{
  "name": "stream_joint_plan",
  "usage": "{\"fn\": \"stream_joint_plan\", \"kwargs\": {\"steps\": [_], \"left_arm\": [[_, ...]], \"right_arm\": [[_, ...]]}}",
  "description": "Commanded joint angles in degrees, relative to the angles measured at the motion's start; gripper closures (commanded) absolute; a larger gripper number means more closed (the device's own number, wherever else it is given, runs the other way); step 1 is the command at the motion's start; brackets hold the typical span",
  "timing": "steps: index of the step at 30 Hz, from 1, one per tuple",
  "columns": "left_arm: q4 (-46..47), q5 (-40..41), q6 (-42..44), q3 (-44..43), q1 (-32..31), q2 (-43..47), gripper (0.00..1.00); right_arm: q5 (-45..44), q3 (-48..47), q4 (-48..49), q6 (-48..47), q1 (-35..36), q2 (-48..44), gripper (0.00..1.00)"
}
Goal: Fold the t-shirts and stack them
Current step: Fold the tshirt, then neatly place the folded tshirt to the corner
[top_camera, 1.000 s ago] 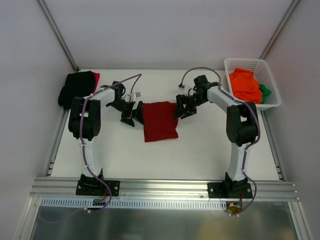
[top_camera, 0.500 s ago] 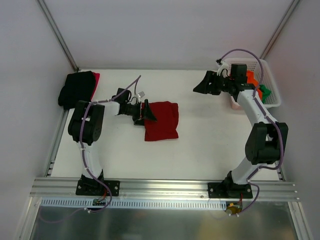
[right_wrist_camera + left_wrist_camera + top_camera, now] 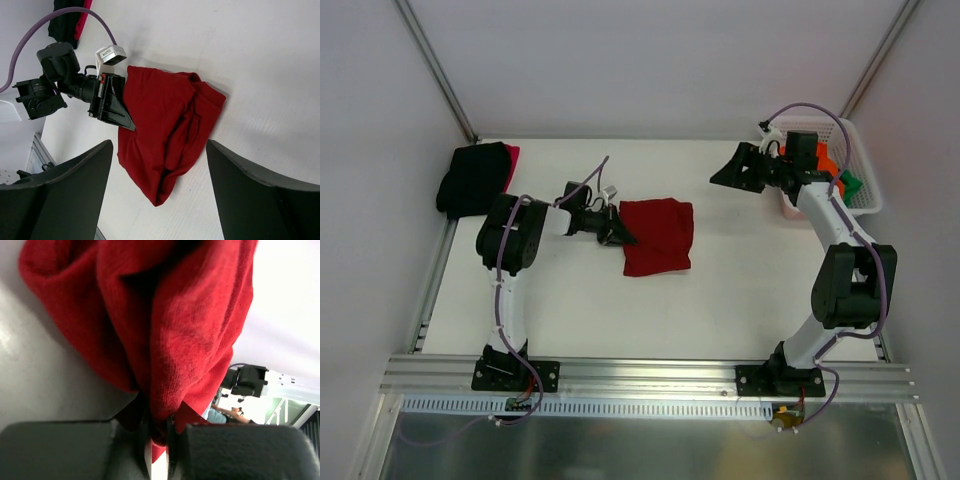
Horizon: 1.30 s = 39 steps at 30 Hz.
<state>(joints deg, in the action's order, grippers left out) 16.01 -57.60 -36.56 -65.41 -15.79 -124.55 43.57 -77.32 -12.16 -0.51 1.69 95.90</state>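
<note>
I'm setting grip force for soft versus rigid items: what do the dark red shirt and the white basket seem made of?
The dark red shirt: likely soft knit cloth, matte; a fuzzy weave shows close up and it bunches where the left pincer pinches it. The white basket: probably rigid plastic, smooth; its walls are an open lattice keeping shape.

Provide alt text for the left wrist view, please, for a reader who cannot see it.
The left gripper is shut on a bunched edge of the dark red t-shirt, whose cloth fills most of the frame. The pale table shows at left.
</note>
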Motion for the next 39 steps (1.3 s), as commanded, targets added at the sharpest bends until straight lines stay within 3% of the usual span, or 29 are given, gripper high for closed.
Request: {"fn": "stream_joint_plan", "kwargs": {"steps": [1, 6, 16, 28, 33, 36, 39], "left_arm": [[-4.05, 5.31, 2.54, -0.77, -1.17, -2.62, 1.0], [-7.48, 4.26, 5.96, -3.84, -1.08, -1.66, 1.0], [-37.52, 9.52, 28.71, -26.69, -0.82, 5.72, 1.0], [-42.11, 14.45, 36.02, -28.81, 1.99, 14.42, 1.0], [-49.3, 14.88, 41.37, -34.25, 8.57, 14.16, 1.0], [-55.8, 19.35, 47.7, -39.79, 12.0, 12.93, 1.0], [-56.26, 25.95, 53.16, -40.5, 13.59, 14.42, 1.0]], "right_arm": [[1.52, 0.32, 2.41, 1.92, -0.46, -2.29, 0.21], [1.95, 1.03, 2.58, 1.48, -0.73, -2.21, 0.21], [1.6, 2.35, 1.62, -1.95, -0.9, -2.47, 0.21], [0.99, 3.05, 0.21, -3.88, -0.82, -2.56, 0.21], [0.46, 3.84, -0.23, -5.11, -0.82, -3.26, 0.21], [0.46, 3.93, -0.49, -5.37, -0.82, -3.26, 0.21], [0.37, 3.67, -0.4, -5.38, -0.81, -2.82, 0.21]]}}
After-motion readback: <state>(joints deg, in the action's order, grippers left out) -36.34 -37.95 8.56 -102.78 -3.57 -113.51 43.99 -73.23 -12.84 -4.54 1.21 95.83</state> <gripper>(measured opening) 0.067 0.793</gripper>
